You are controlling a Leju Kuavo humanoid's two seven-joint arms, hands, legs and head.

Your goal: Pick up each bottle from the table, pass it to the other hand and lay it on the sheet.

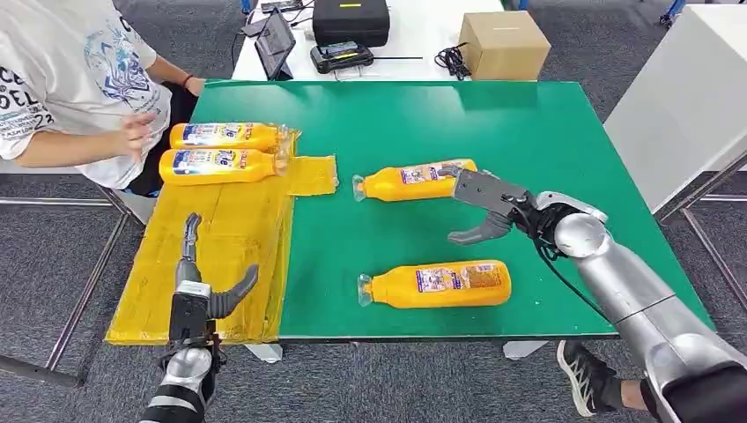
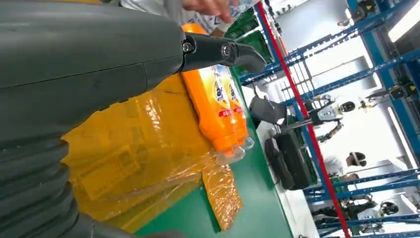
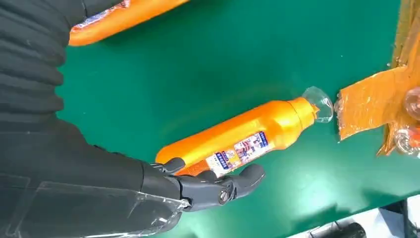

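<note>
right robot hand (image 1: 483,211) spread wide at upper-centre bottle's (image 1: 414,181) base, holding nothing | left robot hand (image 1: 201,284) empty over sheet (image 1: 220,229), lower left | risk: round bottle rolls away if my fingers nudge it

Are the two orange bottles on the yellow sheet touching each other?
Touching. The left wrist view shows the two bottles pressed side by side on the sheet, no gap between them.

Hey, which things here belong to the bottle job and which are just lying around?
Job:
- two orange bottles on the sheet
- far bottle at the right robot hand
- near bottle
- yellow sheet
- left robot hand

Lying about:
- cardboard box
- black case
- tablet
</note>
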